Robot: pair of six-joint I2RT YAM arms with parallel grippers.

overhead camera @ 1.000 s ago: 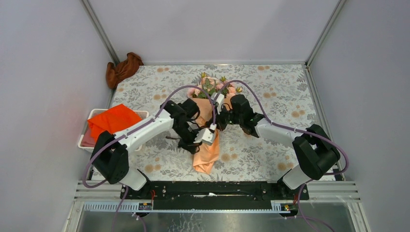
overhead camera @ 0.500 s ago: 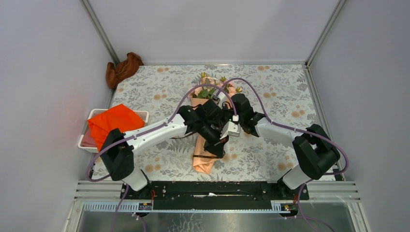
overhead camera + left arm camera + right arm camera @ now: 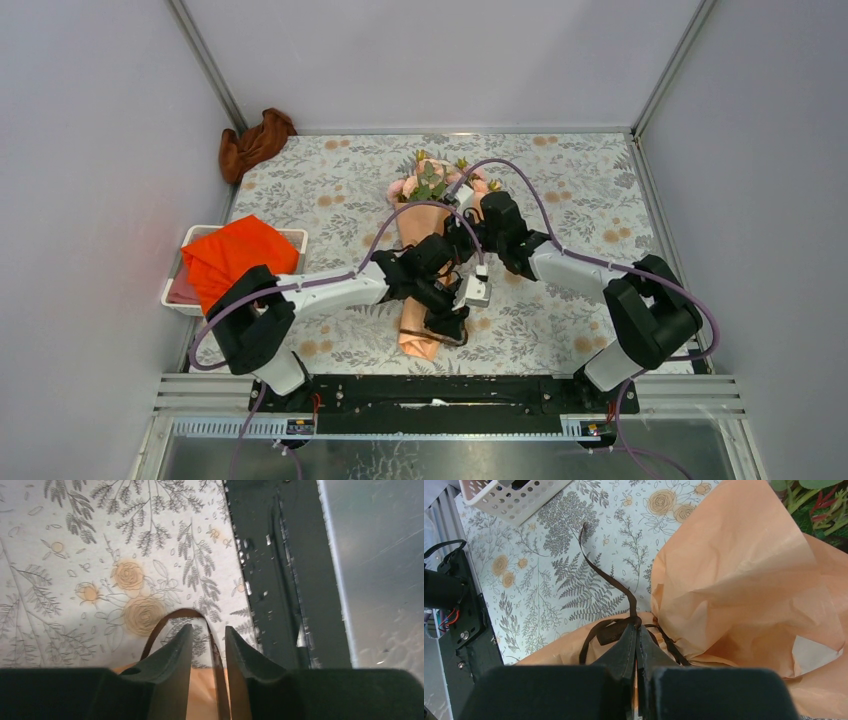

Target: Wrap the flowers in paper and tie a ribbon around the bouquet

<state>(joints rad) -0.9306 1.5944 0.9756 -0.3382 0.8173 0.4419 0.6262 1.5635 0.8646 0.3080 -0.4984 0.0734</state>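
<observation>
The bouquet lies in the middle of the table, its pink flowers [image 3: 430, 180] at the far end and its peach paper [image 3: 418, 232] narrowing toward me. The dark brown ribbon [image 3: 610, 586] is looped round the cone's waist. My right gripper [image 3: 636, 629] is shut on the ribbon at the crossing, right over the paper [image 3: 734, 580]; in the top view this gripper [image 3: 468, 243] sits at the cone's right side. My left gripper [image 3: 207, 632] hangs over the cone's near end with its jaws a little apart. A ribbon loop [image 3: 172, 612] curves past its fingertips, one strand passing loosely between them.
A white basket [image 3: 170, 295] holding a bright orange cloth [image 3: 238, 250] stands at the left. A brown cloth [image 3: 255, 140] is bunched in the back left corner. The black mounting rail [image 3: 280, 555] runs along the near table edge, close to my left gripper.
My left arm has swung right across the bouquet and down to its near end, and its jaws have parted. The right gripper has stayed shut at the cone's waist.
</observation>
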